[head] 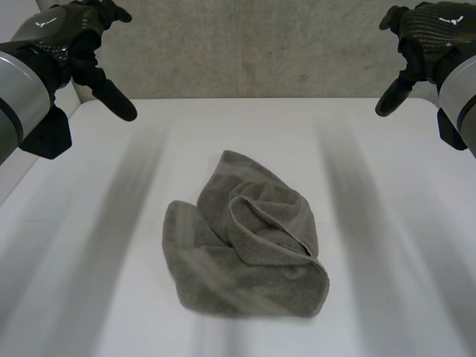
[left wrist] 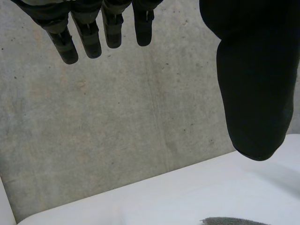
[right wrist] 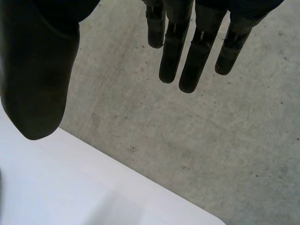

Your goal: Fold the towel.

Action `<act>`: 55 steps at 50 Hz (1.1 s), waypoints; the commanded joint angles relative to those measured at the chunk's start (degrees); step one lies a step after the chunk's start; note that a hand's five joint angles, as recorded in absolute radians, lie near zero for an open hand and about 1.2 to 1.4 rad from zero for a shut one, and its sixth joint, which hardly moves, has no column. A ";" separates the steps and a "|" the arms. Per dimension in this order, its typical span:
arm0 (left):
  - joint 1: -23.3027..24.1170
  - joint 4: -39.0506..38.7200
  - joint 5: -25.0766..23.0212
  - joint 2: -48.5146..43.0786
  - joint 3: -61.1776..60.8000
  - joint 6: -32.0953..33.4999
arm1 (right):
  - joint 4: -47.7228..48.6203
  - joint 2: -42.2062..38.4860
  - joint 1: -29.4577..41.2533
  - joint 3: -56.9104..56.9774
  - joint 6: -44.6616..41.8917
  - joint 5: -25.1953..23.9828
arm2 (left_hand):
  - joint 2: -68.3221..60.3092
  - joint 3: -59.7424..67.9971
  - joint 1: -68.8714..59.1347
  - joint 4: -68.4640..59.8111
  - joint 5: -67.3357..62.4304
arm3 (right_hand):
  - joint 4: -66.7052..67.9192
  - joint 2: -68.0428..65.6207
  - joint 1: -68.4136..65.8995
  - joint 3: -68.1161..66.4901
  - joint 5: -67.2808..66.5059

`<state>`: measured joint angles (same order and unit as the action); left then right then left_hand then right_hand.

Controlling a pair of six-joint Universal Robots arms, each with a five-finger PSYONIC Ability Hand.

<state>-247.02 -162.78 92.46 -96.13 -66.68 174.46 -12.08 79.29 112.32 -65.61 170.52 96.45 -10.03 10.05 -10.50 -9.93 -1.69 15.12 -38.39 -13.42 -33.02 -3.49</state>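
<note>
As we read it from the head view, scene: one grey towel [head: 245,242] on a white table [head: 387,223], with nothing touching it.
Towel position: we found it near the middle of the table, a little toward the near edge.
Towel shape: we saw a loose crumpled heap, not folded. Creases bunched on top, a rolled lip ran along its right side, and a flatter flap spread out to the left.
Left hand [head: 71,37]: we saw it raised in the air over the far left corner, well apart from the towel.
Left hand state: in its wrist view the fingers [left wrist: 86,33] hung straight side by side and the thumb [left wrist: 255,84] stood apart from them. We logged it as released, with nothing held.
Right hand [head: 428,33]: we saw it raised over the far right corner, also well apart from the towel.
Right hand state: in its wrist view the fingers [right wrist: 197,51] were straight and the thumb [right wrist: 37,70] was set wide of them. We logged it as relaxed and empty.
Left wrist view: we caught a thin sliver of the towel on the table past the thumb tip.
Backdrop: a grey concrete wall [head: 260,44] stood behind the table's far edge, and we saw it beyond the fingertips in both wrist views.
</note>
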 commanded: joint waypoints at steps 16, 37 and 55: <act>-0.74 -1.23 -0.35 -0.82 -7.33 0.00 | -1.80 -2.30 0.62 -0.84 -10.73 -8.73 | -0.53 0.50 -0.05 -0.62 1.14 | -5.12 28.39 3.42 23.02 3.49; -1.18 -20.65 -0.52 -15.06 -29.65 0.26 | 0.04 -21.29 10.91 -4.09 -25.24 -29.03 | -1.70 1.68 -1.23 -1.80 -0.04 | -5.12 28.39 3.42 23.02 3.49; 1.89 -24.60 -4.03 -29.03 -20.69 0.35 | 11.47 -17.79 13.46 -11.63 -22.68 -15.15 | -20.45 20.42 -19.97 -20.54 -18.78 | 64.88 -41.61 -66.58 -46.98 -66.51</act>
<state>-247.10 -187.48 90.36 -122.95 -90.56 175.32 -1.73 55.01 126.33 -72.37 149.20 79.71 -13.33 13.34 -13.50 -13.32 -3.21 71.87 -73.46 -72.34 -72.18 -62.34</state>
